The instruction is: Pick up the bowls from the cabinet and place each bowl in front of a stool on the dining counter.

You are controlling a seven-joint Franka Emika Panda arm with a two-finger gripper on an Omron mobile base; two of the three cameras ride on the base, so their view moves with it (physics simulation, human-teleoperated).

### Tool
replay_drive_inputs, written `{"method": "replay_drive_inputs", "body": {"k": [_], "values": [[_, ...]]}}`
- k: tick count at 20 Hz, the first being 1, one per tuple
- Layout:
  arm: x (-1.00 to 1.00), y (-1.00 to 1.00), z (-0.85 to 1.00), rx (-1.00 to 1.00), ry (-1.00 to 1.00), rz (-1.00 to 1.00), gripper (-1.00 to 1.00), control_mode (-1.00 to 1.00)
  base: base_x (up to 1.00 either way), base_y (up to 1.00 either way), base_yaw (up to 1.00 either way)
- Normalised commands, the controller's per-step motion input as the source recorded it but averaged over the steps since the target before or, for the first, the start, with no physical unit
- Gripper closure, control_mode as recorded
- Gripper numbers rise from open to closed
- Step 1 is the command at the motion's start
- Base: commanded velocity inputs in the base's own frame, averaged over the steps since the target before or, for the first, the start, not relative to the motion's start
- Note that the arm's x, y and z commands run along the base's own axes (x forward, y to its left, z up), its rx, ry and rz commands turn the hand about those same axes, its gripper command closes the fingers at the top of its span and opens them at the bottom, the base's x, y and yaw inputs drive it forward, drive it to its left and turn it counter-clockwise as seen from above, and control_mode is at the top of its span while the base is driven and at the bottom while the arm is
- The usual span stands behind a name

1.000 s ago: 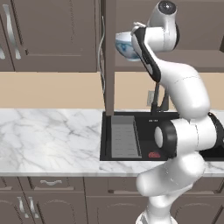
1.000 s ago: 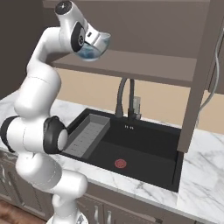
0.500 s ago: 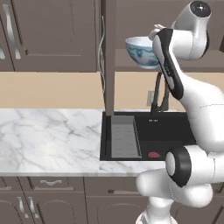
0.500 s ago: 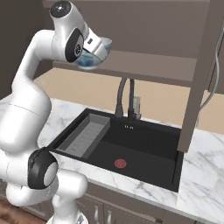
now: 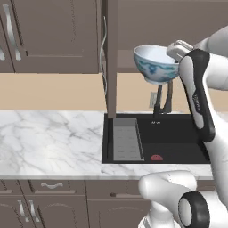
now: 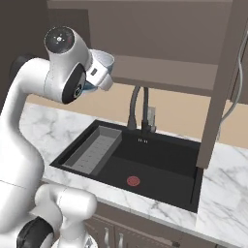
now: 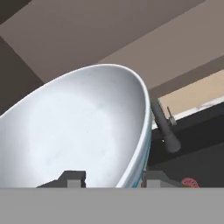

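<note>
Left base view has the arm reared up high on the right side, elbow bent, white links with a dark band running down the forearm, and the gripper [image 5: 174,52] pinching the rim of a bowl [image 5: 155,63] out in the air in front of the open cabinet [image 5: 147,31], above the black sink [image 5: 153,140]. Bowl's sitting roughly upright with a slight tilt, glossy white porcelain with blue-teal pattern on the outside and a small foot ring underneath. In the hand view the fingers [image 7: 73,178] straddle the bowl wall, one inside and one outside, closed down on it; the inside of the bowl [image 7: 83,131] is plain, pale and smooth. From the right base view the hand [image 6: 99,72] is tucked close beside the big round white wrist joint, with the bowl [image 6: 102,62] mostly hidden behind it, just a bit of rim showing. Cabinet is dark grey-brown wood with a flat inner shelf. Worktop [image 5: 49,140] is white marble with grey veins, and a dark curved tap [image 6: 138,109] stands at the back of the sink.
</note>
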Motion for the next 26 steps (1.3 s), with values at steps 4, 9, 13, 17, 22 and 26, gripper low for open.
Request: {"method": "replay_drive_inputs", "body": {"k": [4, 9, 13, 17, 22, 26], "values": [[-0.99, -0.31, -0.30, 0.07, 0.01, 0.05, 1.00, -1.00, 0.00, 0.00, 0.00], [-0.56, -0.02, -0.05, 0.00, 0.05, 0.00, 1.00, -1.00, 0.00, 0.00, 0.00], [-0.33, 0.00, 0.00, 0.00, 0.07, 0.00, 1.00, -1.00, 0.00, 0.00, 0.00], [-0.36, 0.00, 0.00, 0.00, 0.03, 0.00, 1.00, -1.00, 0.00, 0.00, 0.00], [-0.45, 0.00, 0.00, 0.00, 0.01, 0.00, 1.00, -1.00, 0.00, 0.00, 0.00], [0.00, 0.00, 0.00, 0.00, 0.00, 0.00, 1.00, 1.00, -0.49, 0.00, 0.00]]}}
